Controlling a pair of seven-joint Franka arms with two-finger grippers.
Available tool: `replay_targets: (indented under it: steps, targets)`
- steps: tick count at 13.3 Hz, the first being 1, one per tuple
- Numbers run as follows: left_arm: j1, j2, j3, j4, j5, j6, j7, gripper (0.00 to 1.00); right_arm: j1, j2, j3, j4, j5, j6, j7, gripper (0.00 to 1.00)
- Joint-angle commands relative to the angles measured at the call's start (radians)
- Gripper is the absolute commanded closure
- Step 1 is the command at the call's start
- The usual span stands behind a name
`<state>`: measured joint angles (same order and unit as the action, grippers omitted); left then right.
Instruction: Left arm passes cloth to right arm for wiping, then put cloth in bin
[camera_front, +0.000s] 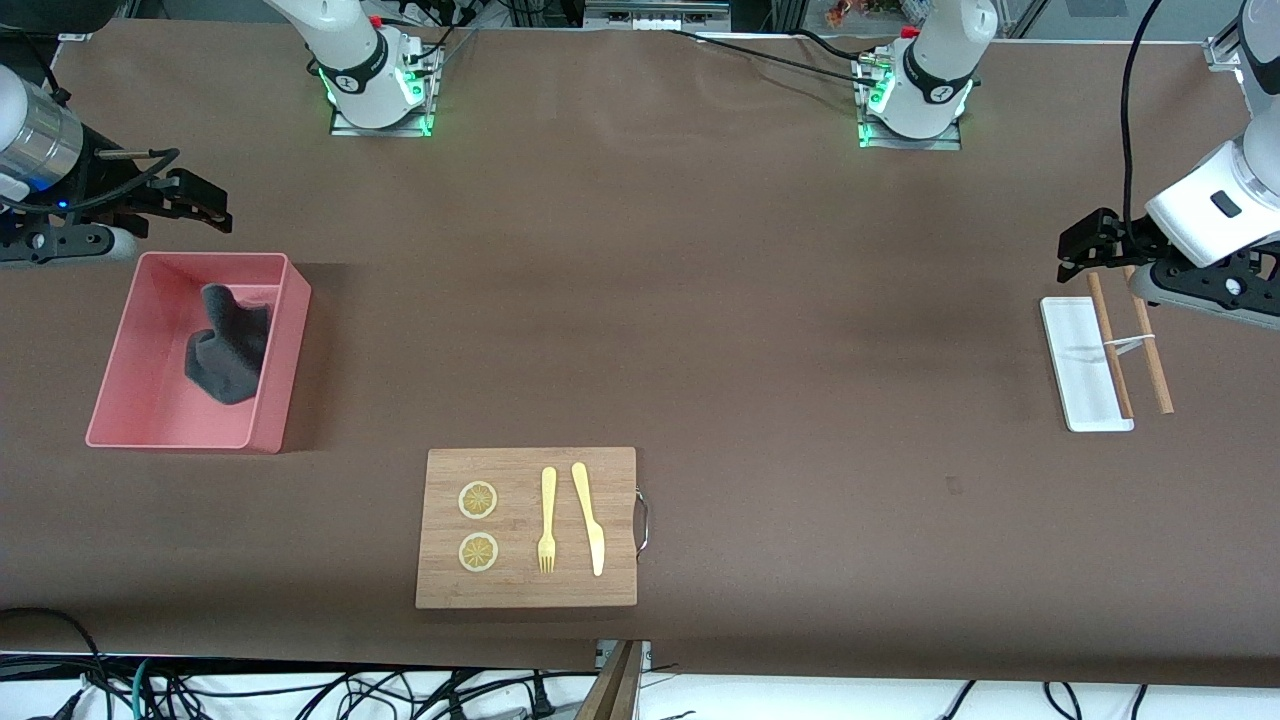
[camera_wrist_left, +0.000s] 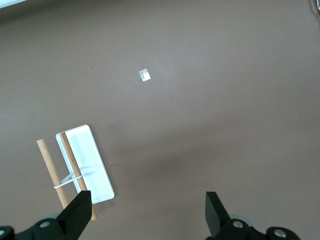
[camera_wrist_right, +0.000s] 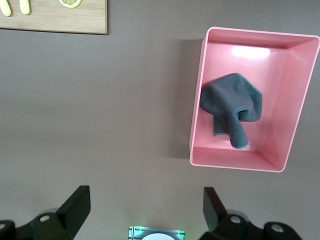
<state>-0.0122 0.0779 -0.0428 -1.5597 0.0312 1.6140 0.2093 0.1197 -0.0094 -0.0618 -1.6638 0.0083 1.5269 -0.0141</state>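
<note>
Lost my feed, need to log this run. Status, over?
Both claws open, empty: left claw over the white tray, right claw by the bin. Cloth in bin. Nothing in the way.

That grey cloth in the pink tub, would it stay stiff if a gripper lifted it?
Probably not: the cloth lies crumpled with a drooping tail, so it would likely hang limp. It looks light, and should not roll or slide inside the bin.

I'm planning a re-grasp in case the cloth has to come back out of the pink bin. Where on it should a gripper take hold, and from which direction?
Probably the raised, bunched peak of the cloth, approached straight down from above. The cloth lies crumpled inside the bin, whose walls block a sideways approach, and the peak stands above the flatter folds, giving the fingers something to pinch. The open right gripper is closest.
</note>
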Motion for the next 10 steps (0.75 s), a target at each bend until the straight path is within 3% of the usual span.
replay_targets:
  steps: [1, 10]
  targets:
    - [0.001, 0.013, -0.002, 0.03, 0.015, -0.019, 0.022, 0.0, -0.009, -0.007, 0.005, -0.008, -0.013, 0.01, -0.012, 0.0]
    - [0.001, 0.013, -0.002, 0.03, 0.015, -0.017, 0.022, 0.0, -0.011, 0.005, 0.002, 0.007, -0.013, 0.006, -0.023, 0.0]
